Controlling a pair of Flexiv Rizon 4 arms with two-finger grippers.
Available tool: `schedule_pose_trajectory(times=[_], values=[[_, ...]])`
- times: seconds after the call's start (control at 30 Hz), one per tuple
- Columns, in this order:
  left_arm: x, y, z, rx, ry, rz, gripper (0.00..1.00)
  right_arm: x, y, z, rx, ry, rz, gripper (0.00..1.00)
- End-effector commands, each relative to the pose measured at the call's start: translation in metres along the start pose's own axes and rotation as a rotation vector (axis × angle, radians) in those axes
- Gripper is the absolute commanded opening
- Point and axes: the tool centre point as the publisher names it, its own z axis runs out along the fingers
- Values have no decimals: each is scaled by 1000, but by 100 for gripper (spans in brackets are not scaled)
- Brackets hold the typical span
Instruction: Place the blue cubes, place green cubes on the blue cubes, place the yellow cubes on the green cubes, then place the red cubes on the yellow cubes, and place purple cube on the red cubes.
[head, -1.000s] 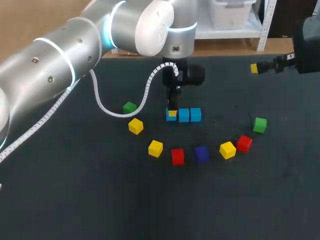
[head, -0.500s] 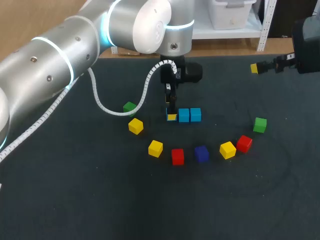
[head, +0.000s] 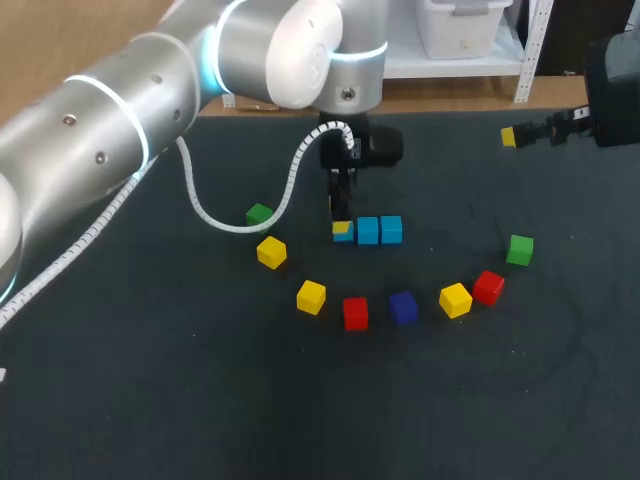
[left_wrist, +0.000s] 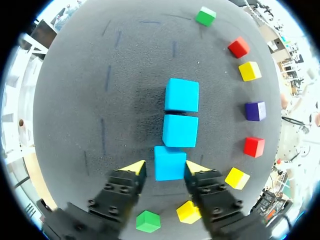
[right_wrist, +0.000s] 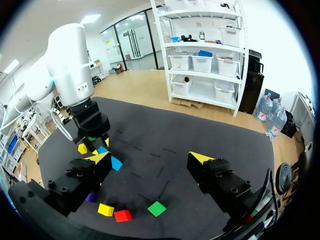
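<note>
Our left pincer (left_wrist: 165, 167) hangs straight down over the dark bench (head: 150, 400), its yellow-tipped fingers set narrowly either side of a small light-blue plastic-looking cube (left_wrist: 170, 161). A sliver of bench shows between one finger and the cube, so we judge the pincer is not clamping and the cube sits on the bench on its own.

Reading the bench from above as a clock face with the far edge at twelve, this cube is the nine o'clock end of a short row near the centre. The middle blue cube (left_wrist: 180, 131) and the end blue cube (left_wrist: 182, 95) follow toward three o'clock, touching or nearly so. We take the tight packing as deliberate, since the row must be a flat base for the green layer.

The other pieces lie in a loose arc around the row, spaced so a pincer can drop over any one:
- a green cube (head: 259, 214) at nine o'clock
- a yellow cube (head: 271, 252) at eight
- a second yellow cube (head: 311, 296) at seven
- a red cube (head: 355, 313) at six
- the purple cube (head: 403, 307) at five
- a third yellow cube (head: 455, 299) and a second red cube (head: 488, 287) at four
- a second green cube (head: 519, 249) at three

Our right pincer (right_wrist: 150, 157) hovers out beyond two o'clock, fingers spread wide and holding nothing. We think it is kept there so the arms do not cross.
</note>
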Motion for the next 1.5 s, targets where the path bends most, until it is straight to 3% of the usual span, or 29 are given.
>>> schedule_pose_trajectory(times=[0.03,0.17,0.9,1.43,1.5], values=[[-2,2,-1,2,8,3,4,0,2,-1,7,0,0,100],[-2,2,-1,-5,11,11,0,0,2,-1,7,0,0,100],[2,-12,-1,-23,27,120,0,0,2,-1,7,0,0,100],[1,-12,0,-15,28,123,0,0,2,-1,7,0,0,100],[1,-12,0,-15,28,123,11,0,2,-1,7,0,0,100]])
